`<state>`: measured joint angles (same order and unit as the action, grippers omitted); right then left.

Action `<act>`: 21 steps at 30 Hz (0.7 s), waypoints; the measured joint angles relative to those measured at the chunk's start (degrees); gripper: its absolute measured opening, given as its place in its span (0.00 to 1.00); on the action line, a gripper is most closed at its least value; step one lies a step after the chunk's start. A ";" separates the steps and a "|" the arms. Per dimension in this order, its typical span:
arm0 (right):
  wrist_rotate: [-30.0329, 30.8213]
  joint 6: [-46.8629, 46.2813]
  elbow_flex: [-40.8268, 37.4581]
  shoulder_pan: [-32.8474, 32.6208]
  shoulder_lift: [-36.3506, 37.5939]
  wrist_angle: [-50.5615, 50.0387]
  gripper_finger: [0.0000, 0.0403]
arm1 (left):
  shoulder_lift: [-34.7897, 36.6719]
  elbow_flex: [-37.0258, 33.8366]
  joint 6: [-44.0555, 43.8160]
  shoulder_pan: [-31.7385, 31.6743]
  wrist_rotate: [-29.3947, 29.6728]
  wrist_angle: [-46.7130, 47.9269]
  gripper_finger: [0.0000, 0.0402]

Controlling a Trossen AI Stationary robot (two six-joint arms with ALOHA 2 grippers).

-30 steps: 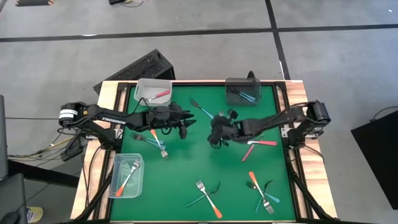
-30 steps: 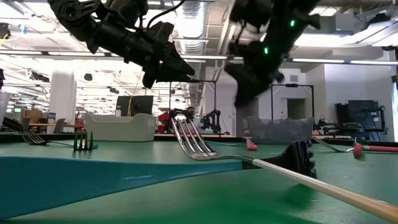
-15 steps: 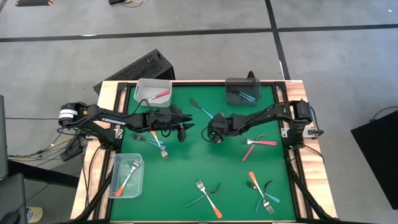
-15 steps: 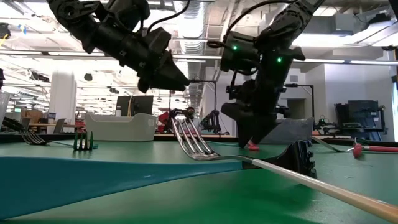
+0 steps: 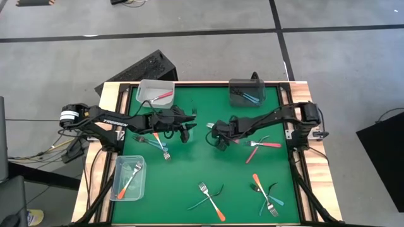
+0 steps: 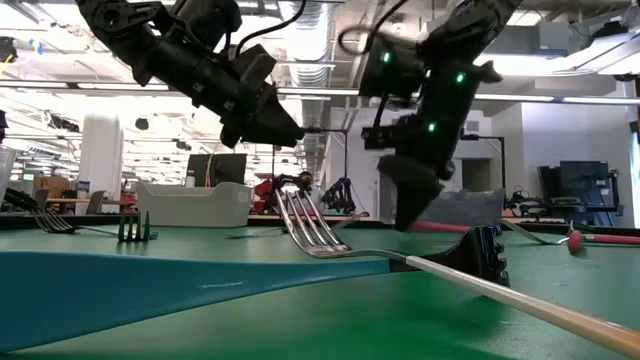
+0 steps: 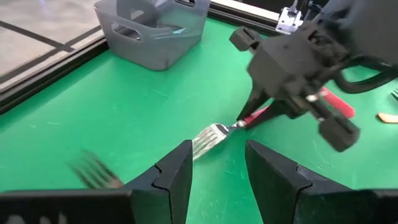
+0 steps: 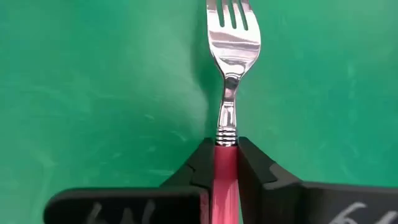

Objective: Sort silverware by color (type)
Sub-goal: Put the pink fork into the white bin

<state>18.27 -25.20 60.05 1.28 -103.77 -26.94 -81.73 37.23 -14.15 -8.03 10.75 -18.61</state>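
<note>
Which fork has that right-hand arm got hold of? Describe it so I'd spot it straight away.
Start at the green table and find the right gripper near its middle. Clamped between the fingers is a fork with a pink-red handle, its silver head sticking out ahead. Unlike the other forks lying loose on the mat or in bins, it is the only one held.

1. You see the table [image 5: 189, 176] with both arms meeting near its middle: the left gripper [image 5: 187, 132] on the left, the right gripper [image 5: 214, 129] just right of it.
2. The right gripper's fingers [image 8: 249, 165] sit on either side of a fork [image 8: 231, 81], its head pointing away over the mat.
3. At the far edge stand two bins, far-left bin [image 5: 144, 88] and far-right bin [image 5: 235, 85], each with utensils inside.
4. A third bin [image 5: 120, 189] lies near-left, holding one fork.
5. Loose forks lie near-centre [image 5: 211, 202] and near-right [image 5: 265, 192].
</note>
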 joint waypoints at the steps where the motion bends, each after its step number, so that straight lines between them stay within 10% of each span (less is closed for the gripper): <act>1: 0.62 1.32 0.00 -0.63 0.65 0.11 0.12 | 0.00 0.00 -0.02 0.06 -0.26 0.00 0.33; 11: 21.96 16.96 0.07 -11.56 6.78 3.02 0.12 | 0.00 0.00 1.47 0.09 -2.61 -1.44 0.33; 21: 11.26 4.27 0.13 -9.99 10.79 5.42 0.12 | 0.00 -0.02 29.05 7.73 -5.58 -7.08 0.34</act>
<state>29.53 -20.92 60.18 -8.71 -92.99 -21.52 -81.73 37.21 14.90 -0.30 5.17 -25.69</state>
